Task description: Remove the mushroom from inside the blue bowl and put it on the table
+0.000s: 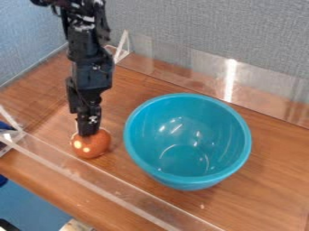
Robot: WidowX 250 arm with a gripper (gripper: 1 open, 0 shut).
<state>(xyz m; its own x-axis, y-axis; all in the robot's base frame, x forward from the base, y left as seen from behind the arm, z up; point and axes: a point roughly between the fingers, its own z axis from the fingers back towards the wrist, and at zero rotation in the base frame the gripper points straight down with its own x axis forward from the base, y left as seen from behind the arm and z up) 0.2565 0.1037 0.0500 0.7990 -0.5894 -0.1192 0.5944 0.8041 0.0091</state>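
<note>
Resting on the wooden surface [36, 90] near its front acrylic wall [108, 185], the mushroom [90, 143] lies outside the blue bowl [189, 142], just left of it. Directly above, the end effector [87, 125] points down, fingers close together, holding nothing.

mushroom [89, 143] on bench [49, 99], directly below gripper [86, 125] | blue bowl [187, 141] right of gripper, on bench

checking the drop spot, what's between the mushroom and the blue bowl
Nothing: in the camera view only bare table separates the mushroom from the blue bowl.
</note>
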